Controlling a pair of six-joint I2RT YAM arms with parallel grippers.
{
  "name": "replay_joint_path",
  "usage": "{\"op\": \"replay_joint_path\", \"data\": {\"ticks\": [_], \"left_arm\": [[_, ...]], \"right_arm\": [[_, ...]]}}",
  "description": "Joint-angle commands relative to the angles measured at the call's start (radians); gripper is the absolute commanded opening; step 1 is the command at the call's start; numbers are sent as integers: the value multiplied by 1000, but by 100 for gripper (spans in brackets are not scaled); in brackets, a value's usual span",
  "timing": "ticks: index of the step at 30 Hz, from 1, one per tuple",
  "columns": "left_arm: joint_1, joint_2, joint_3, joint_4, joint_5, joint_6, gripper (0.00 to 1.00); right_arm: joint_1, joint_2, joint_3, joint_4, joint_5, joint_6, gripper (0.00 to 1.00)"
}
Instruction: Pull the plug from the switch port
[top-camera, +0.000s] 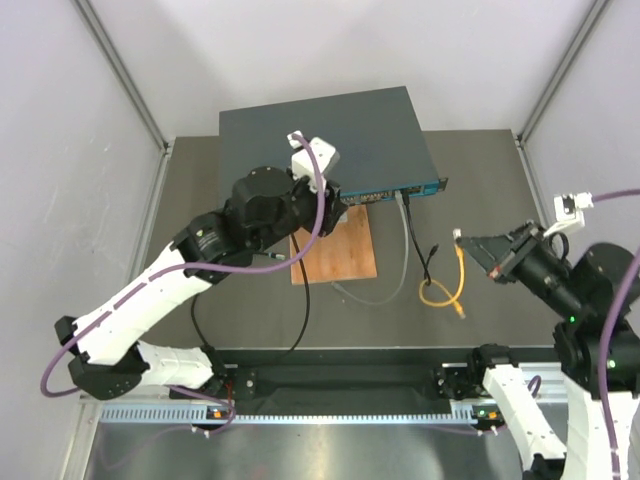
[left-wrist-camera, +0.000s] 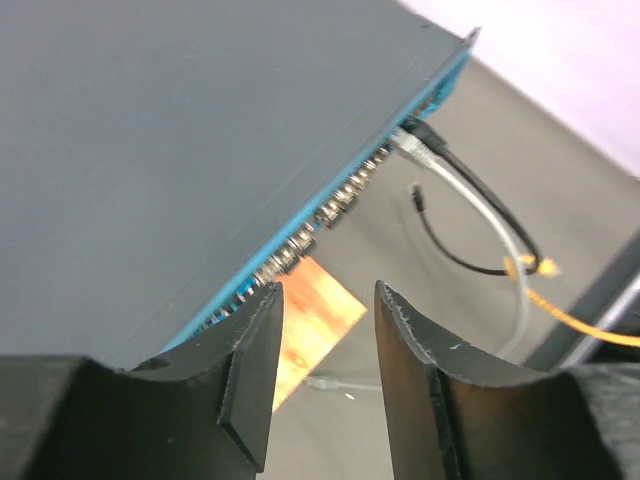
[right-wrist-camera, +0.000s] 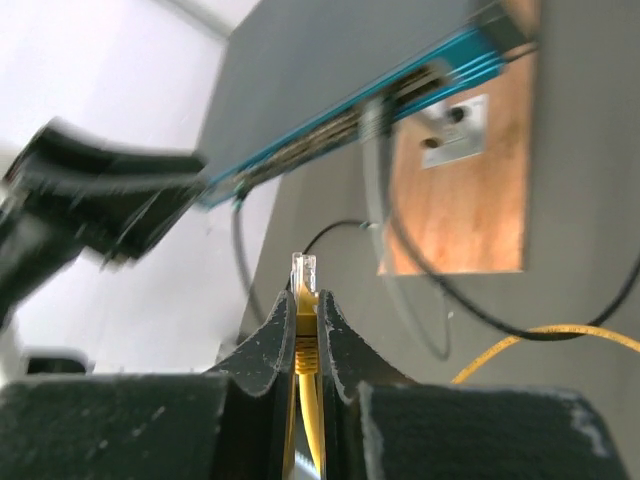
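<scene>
The switch (top-camera: 330, 135) is a flat dark grey box with a teal front strip (top-camera: 400, 190) of sockets. A grey cable (top-camera: 403, 250) and a black cable (top-camera: 420, 245) are plugged in near its right end. My right gripper (top-camera: 470, 245) is shut on the clear plug (right-wrist-camera: 303, 272) of a yellow cable (top-camera: 445, 292) and holds it away from the switch, right of the front strip. My left gripper (left-wrist-camera: 325, 310) is open and empty, over the switch's front edge (left-wrist-camera: 330, 205) above the wooden board (left-wrist-camera: 310, 320).
A brown wooden board (top-camera: 335, 245) lies in front of the switch, with a small white plate (right-wrist-camera: 455, 130) on it. The loose end of the black cable (left-wrist-camera: 418, 198) lies on the table mat. Grey walls stand at the sides.
</scene>
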Motion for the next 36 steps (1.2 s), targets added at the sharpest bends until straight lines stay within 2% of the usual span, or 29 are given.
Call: {"op": "replay_joint_path", "data": {"ticks": [1,3,4,5,6,7,9,14,16,20,22,25,26,27,29,31,35,36], "left_arm": [[2,-57,-34,21,66,-40,48],[2,-84,-52,32,92,-56,49],[2,-106,-69,43,117,-75,50],[2,-107,-69,43,117,-76,50],[2,-119,-80,50,137,-89,50],[2,-125,-86,53,144,-95,50],[2,-140,-109,66,164,-111,51],[2,-179,-152,81,193,-132,53],[2,-192,-161,81,187,-135,54],[2,-211,-173,89,180,-142,54],[2,-212,-175,89,180,-143,54],[2,-205,-173,90,180,-145,55],[2,-202,-173,90,180,-145,55],[2,-205,-173,89,177,-145,55],[2,-206,-173,86,172,-143,55],[2,-208,-172,77,163,-140,55],[2,-215,-163,52,135,-122,55],[2,-220,-156,46,129,-117,56]], "right_arm": [[-12,-63,43,-11,-171,-57,0],[-11,-76,8,18,-290,-58,0],[-11,-114,-48,140,-381,11,0],[-11,-114,-49,225,-382,12,0],[-12,-123,-113,324,-465,56,0],[-12,-129,-151,436,-512,171,0],[-11,-128,-236,742,-584,269,0],[17,5,-242,912,-664,274,0],[23,32,-250,1030,-709,300,0],[60,120,-213,1039,-756,234,0],[130,154,-199,1045,-746,207,0],[337,257,-152,1010,-713,99,0],[457,274,-127,905,-692,47,0],[512,288,-65,849,-642,-55,0],[651,318,-20,763,-585,-109,0],[727,326,-4,794,-540,-93,0],[981,334,-49,937,-505,-41,0],[1021,343,-66,1047,-515,0,0]]}}
